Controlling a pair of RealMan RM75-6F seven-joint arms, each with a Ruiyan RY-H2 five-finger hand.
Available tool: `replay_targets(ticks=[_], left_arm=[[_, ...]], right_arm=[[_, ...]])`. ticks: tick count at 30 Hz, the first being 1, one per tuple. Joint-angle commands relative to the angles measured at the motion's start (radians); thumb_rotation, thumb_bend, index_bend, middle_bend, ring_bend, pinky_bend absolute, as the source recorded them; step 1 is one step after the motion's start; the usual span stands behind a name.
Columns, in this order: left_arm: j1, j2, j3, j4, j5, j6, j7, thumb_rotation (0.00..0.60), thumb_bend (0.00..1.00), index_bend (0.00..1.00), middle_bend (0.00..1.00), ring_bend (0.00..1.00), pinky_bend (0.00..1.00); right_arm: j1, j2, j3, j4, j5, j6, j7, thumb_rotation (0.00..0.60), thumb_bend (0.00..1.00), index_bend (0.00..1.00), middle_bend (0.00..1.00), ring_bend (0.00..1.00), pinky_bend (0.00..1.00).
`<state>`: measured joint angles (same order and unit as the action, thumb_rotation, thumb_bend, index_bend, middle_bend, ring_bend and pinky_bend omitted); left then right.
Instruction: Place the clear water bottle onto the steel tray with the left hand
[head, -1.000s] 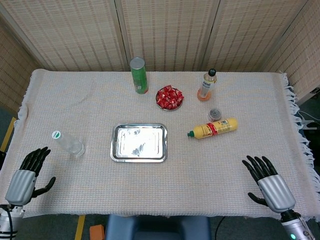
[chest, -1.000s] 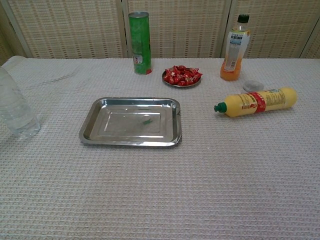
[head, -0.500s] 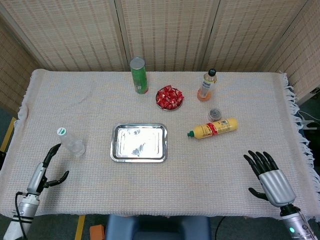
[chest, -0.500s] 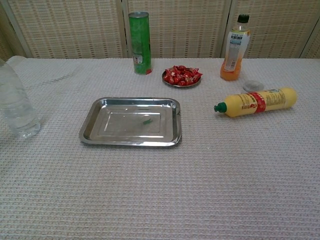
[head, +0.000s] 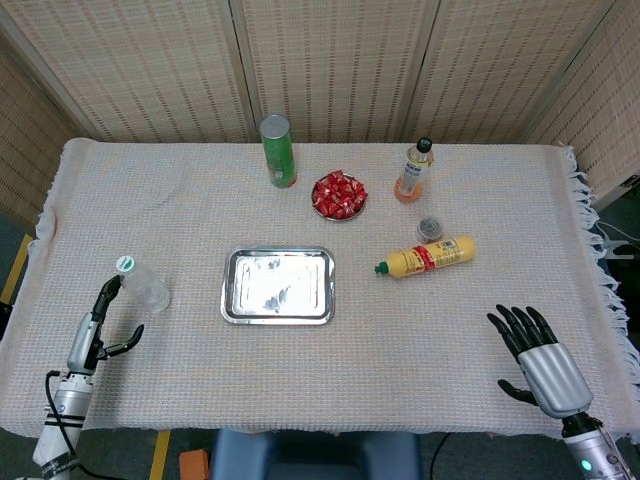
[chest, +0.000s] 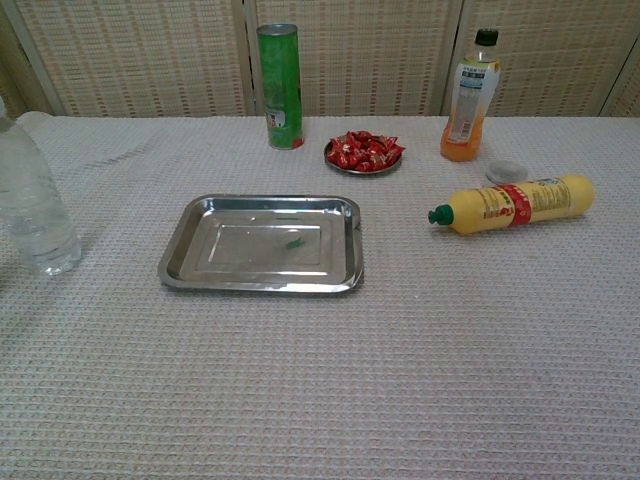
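The clear water bottle (head: 142, 285) (chest: 35, 205) with a green-white cap stands upright on the cloth, left of the steel tray (head: 229, 292) (chest: 176, 256). My left hand (head: 93, 325) is turned edge-on at the table's front left. Its straight fingers point up at the bottle's left side and the thumb sticks out. Whether the fingertips touch the bottle I cannot tell. It holds nothing. The tray is empty. My right hand (head: 541, 362) lies near the front right corner with fingers spread, far from everything. Neither hand shows in the chest view.
At the back stand a green can (head: 279, 152) (chest: 280, 85), a dish of red candies (head: 339, 195) (chest: 365, 152) and an orange drink bottle (head: 412, 172) (chest: 468, 95). A yellow bottle (head: 428, 256) (chest: 515, 203) lies right of the tray beside a small lid (head: 429, 228).
My left hand has turned from back-up to edge-on and moved right and forward toward the bottle. The bottle stands a little further right and straighter. The right hand has barely moved.
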<state>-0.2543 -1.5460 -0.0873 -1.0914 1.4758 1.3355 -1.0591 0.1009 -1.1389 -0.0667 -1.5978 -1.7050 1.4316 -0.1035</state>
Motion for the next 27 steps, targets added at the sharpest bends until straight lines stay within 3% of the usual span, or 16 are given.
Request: replay_targets(ticks=[1,8,27], left_arm=[[-0.006,-0.003,-0.008,0.009,-0.010,-0.014,-0.003,0.600,0.33,0.00,0.00,0.00,0.01],[-0.050,-0.004,-0.024,0.014,-0.027,-0.094,-0.032,0.600,0.33,0.00,0.00,0.00,0.01],[-0.145,-0.051,-0.077,0.065,-0.102,-0.249,0.037,0.600,0.33,0.00,0.00,0.00,0.01]], right_arm=[[0.001,0.003,-0.004,-0.004,-0.004,-0.001,0.000,0.600,0.05,0.00,0.00,0.00,0.00],[0.002,0.006,-0.005,-0.003,-0.005,-0.001,0.009,0.600,0.05,0.00,0.00,0.00,0.00],[0.006,0.007,-0.005,-0.008,0.007,-0.013,0.000,0.600,0.05,0.00,0.00,0.00,0.00]])
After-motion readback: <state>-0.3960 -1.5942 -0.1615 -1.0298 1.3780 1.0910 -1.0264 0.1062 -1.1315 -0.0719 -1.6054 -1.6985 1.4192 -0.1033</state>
